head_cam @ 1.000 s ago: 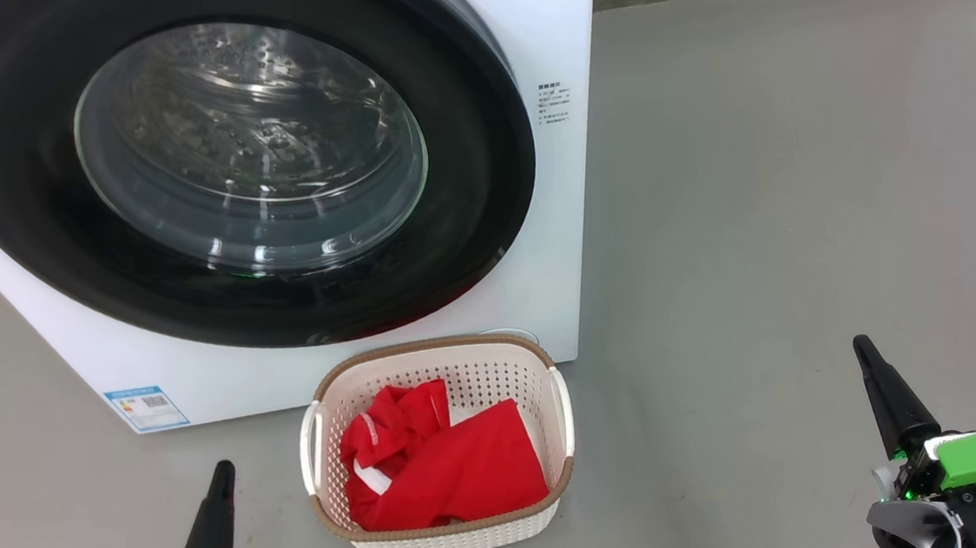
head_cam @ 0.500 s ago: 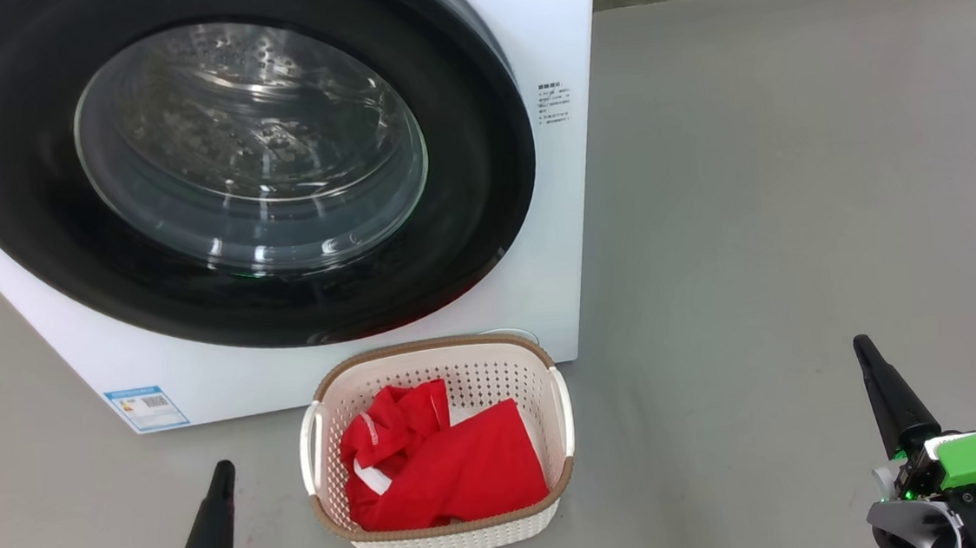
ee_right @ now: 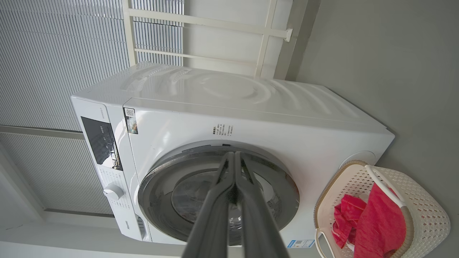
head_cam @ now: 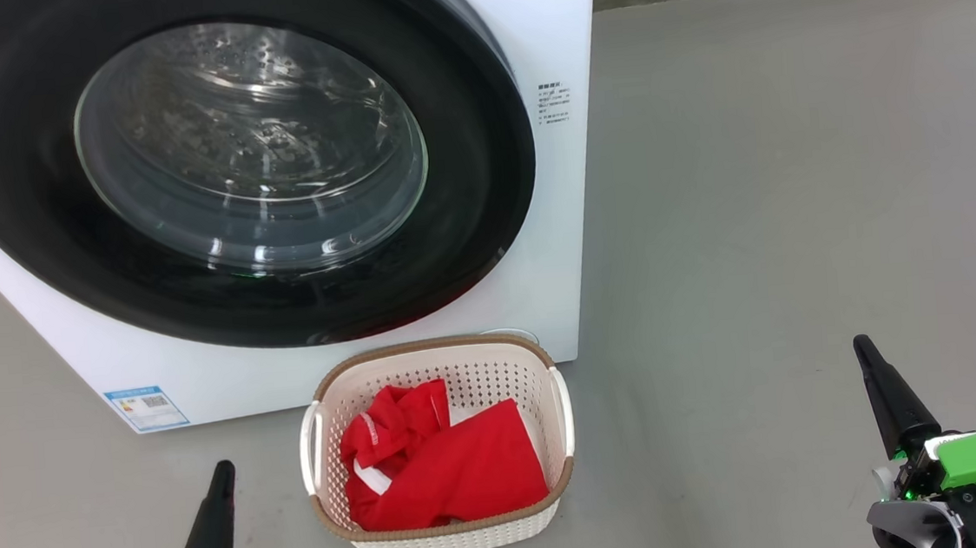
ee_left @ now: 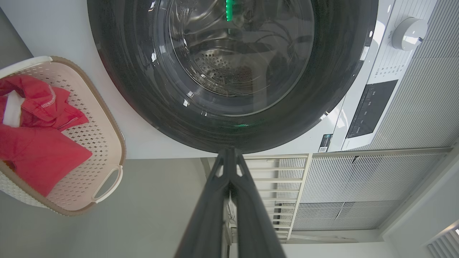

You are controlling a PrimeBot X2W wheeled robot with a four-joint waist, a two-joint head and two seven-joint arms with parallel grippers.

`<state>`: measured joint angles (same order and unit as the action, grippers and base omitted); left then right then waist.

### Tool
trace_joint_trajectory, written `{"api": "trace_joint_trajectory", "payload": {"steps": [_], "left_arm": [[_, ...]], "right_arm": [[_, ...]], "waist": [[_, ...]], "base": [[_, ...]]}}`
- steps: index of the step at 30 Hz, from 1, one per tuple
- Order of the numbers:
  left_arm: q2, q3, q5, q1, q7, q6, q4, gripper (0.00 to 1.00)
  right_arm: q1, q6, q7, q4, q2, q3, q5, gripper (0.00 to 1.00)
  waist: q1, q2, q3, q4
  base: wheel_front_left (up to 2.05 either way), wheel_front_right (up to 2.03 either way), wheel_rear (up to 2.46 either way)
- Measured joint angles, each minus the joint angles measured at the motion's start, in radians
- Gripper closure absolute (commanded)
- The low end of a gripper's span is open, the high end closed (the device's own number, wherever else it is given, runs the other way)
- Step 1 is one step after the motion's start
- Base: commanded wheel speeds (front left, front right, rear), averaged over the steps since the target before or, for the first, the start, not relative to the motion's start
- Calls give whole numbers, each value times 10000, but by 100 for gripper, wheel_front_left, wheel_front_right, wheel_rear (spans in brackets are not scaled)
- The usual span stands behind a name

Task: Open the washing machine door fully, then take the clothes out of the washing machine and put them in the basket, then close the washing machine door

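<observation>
Beside the basket (head_cam: 496, 373), a blue label (head_cam: 146, 407) seems QR-coded.

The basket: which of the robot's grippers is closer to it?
Left. The left gripper sits close to the basket, on its left; the right gripper is well off to its right.

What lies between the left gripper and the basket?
Bare grey floor; the head view shows it between the shut left gripper and the basket.
</observation>
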<state>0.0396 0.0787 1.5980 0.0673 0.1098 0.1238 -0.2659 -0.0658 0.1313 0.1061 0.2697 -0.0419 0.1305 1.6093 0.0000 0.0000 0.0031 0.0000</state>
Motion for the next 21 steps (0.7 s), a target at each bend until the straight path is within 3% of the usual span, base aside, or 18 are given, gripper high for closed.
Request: {"api": "trace_joint_trajectory", "payload": {"steps": [21], "left_arm": [[0,0,35,0,0,0,0,100]], "right_arm": [[0,0,0,2,2,2,0,100]], "waist": [[0,0,0,0]], "base": [[0,0,0]]}}
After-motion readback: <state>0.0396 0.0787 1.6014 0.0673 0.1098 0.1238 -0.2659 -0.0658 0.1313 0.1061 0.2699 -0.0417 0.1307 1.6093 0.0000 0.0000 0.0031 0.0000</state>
